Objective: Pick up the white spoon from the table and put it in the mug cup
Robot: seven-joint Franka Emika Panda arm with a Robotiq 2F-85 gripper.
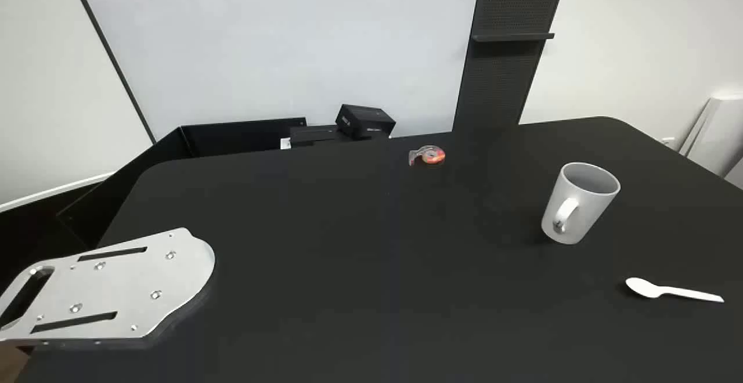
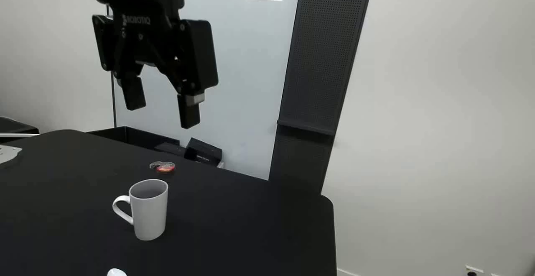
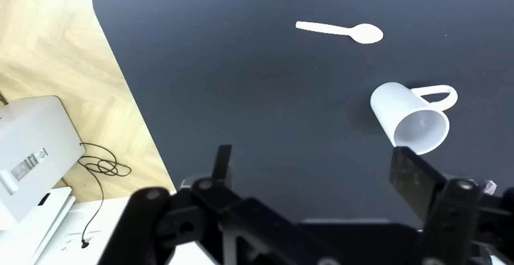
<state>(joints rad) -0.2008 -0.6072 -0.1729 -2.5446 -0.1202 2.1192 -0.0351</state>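
Observation:
The white spoon (image 1: 667, 291) lies flat on the black table (image 1: 348, 267). Only its bowl end (image 2: 116, 272) shows at the bottom of an exterior view; in the wrist view the whole spoon (image 3: 365, 33) shows near the top. The light grey-white mug cup (image 1: 589, 206) stands upright near the spoon in both exterior views (image 2: 149, 217). In the wrist view the mug (image 3: 395, 102) is right of centre, its mouth partly behind a fingertip. My gripper (image 2: 162, 113) is open and empty, high above the table. Its spread fingers also show in the wrist view (image 3: 312, 154).
A perforated metal plate (image 1: 139, 278) lies on the table. A small red and clear tape dispenser (image 1: 432, 155) (image 2: 165, 167) sits near the back edge, behind the mug. A black box (image 1: 364, 122) is beyond that edge. Floor, grey-white equipment (image 3: 40, 156) and a cable (image 3: 104, 164) show past the table edge.

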